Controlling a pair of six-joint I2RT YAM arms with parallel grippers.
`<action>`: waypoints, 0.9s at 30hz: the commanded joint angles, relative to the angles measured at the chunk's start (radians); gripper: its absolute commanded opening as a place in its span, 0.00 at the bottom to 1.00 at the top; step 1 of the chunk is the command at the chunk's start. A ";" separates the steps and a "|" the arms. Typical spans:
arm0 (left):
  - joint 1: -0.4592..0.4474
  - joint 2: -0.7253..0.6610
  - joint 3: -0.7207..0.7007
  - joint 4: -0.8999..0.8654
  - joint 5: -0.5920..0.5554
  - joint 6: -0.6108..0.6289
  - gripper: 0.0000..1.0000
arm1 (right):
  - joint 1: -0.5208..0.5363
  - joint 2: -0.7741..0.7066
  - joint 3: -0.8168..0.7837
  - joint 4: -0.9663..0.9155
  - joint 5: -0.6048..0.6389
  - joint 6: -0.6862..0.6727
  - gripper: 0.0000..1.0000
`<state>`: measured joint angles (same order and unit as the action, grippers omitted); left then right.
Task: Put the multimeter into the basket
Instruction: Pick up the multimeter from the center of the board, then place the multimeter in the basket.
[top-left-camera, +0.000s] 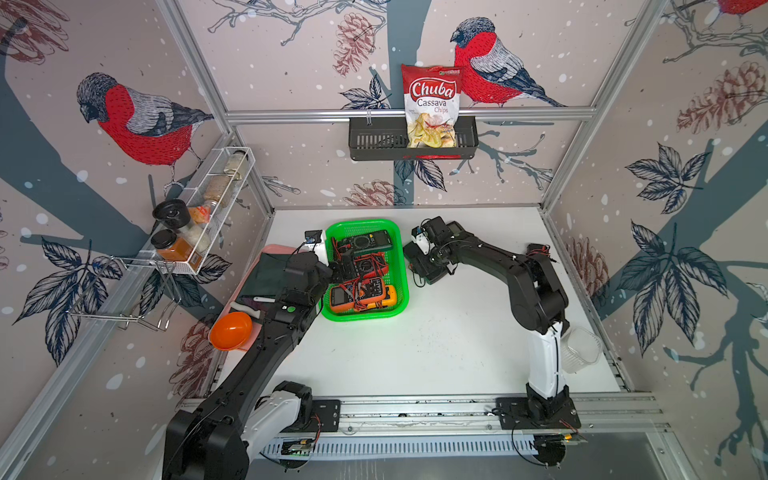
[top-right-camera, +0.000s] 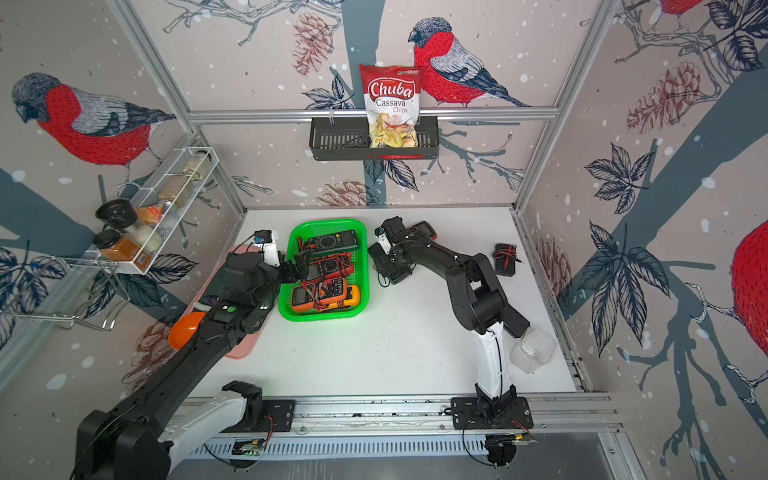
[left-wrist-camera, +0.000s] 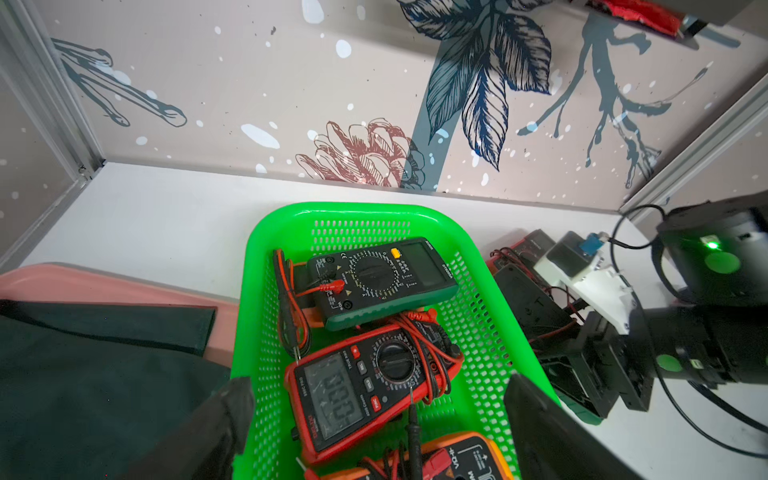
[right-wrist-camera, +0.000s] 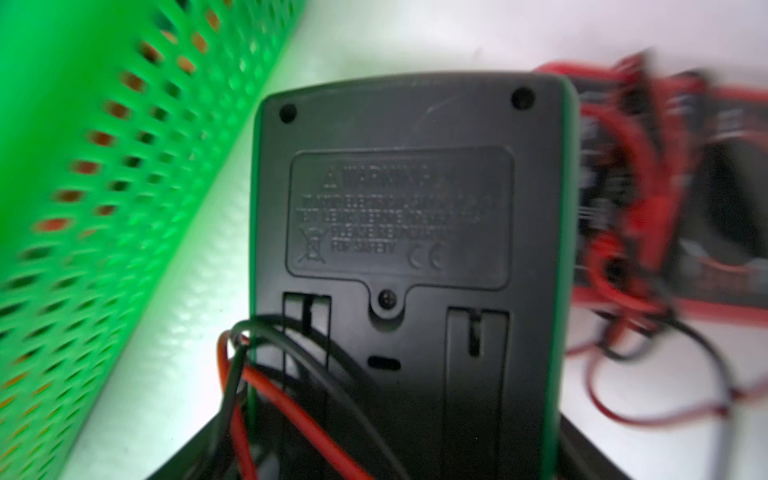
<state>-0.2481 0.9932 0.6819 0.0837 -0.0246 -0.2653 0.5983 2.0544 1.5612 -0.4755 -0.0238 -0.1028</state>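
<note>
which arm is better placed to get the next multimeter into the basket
Right. The right gripper holds the green-edged multimeter just above the table beside the basket. The left gripper hangs open over the basket, holding nothing.

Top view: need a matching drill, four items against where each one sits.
Items:
1. chips bag
2. red multimeter
3. clear container
4. spice jar

Places:
A. white wire rack
B. table, by the right arm's base
C. black wall shelf
D. green basket

Pairs: 1-C, 2-D, 3-B, 4-A
</note>
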 joint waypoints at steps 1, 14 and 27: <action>-0.002 -0.020 0.005 -0.013 -0.064 -0.048 0.98 | 0.000 -0.076 -0.039 0.081 0.069 0.023 0.01; -0.002 -0.137 -0.074 0.027 -0.145 -0.121 0.98 | 0.021 -0.290 -0.061 0.110 0.144 0.001 0.00; -0.001 -0.148 -0.084 0.010 -0.272 -0.188 0.98 | 0.120 -0.173 0.117 0.206 0.154 -0.145 0.00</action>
<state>-0.2481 0.8524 0.5999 0.0662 -0.2420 -0.4217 0.7029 1.8511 1.6405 -0.3363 0.1448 -0.1963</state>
